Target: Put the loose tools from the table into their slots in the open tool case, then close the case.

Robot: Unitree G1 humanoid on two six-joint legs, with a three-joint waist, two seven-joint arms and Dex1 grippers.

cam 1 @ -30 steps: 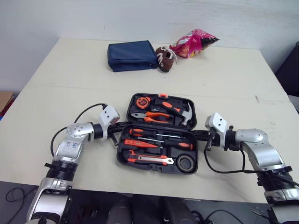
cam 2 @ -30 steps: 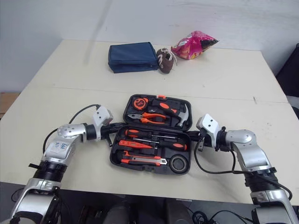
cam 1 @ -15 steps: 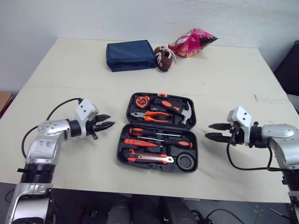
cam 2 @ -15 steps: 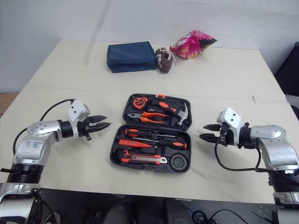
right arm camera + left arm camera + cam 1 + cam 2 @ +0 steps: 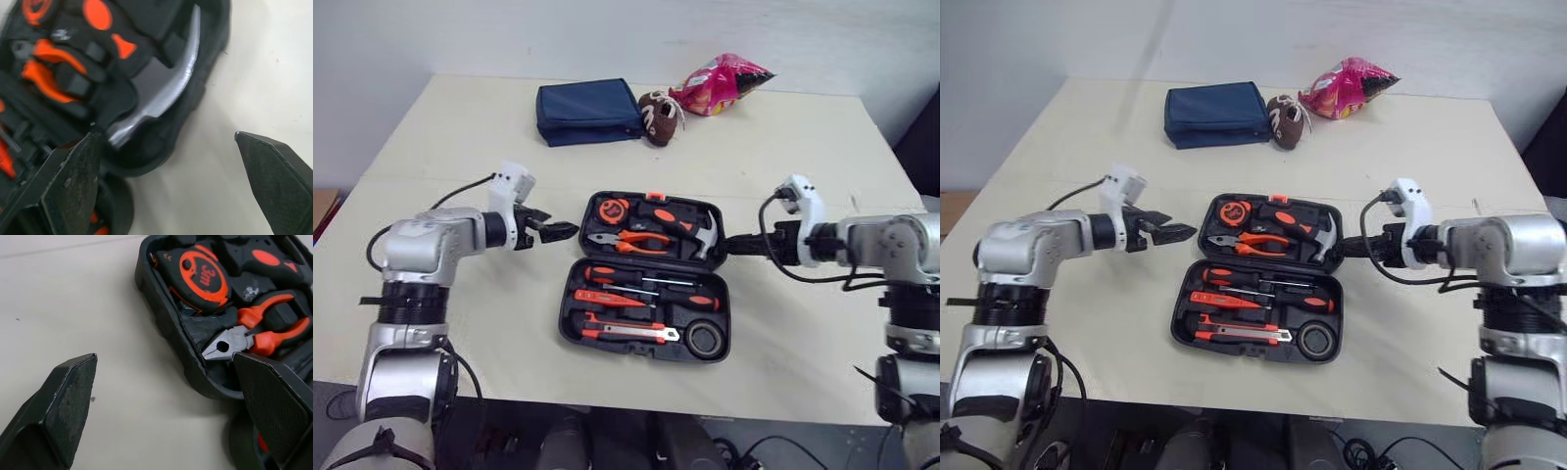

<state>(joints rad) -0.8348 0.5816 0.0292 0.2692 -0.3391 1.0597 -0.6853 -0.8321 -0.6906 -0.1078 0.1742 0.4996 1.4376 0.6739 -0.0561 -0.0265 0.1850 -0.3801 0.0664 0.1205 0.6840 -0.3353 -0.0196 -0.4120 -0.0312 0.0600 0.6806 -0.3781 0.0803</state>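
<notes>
Closing the tool case (image 5: 722, 305) is, by my judgement, the step in hand. It lies open at the middle of the bench (image 5: 460, 137), and every slot I can see is filled. Near half: screwdrivers (image 5: 646, 284), a knife (image 5: 626, 334), a tape roll (image 5: 705, 340). Far half: pliers (image 5: 631, 242), a hammer (image 5: 690, 233), a tape measure (image 5: 608, 211).

My left claw (image 5: 566, 230) hovers just beside the far half's left wall, spread wide and empty. My right claw (image 5: 732, 244), equally spread and empty, straddles the right wall by the hammer head; whether it touches I cannot tell.

To do this well, both claws should catch those walls level, lift together, and fold the far half toward me over the hinge.
</notes>
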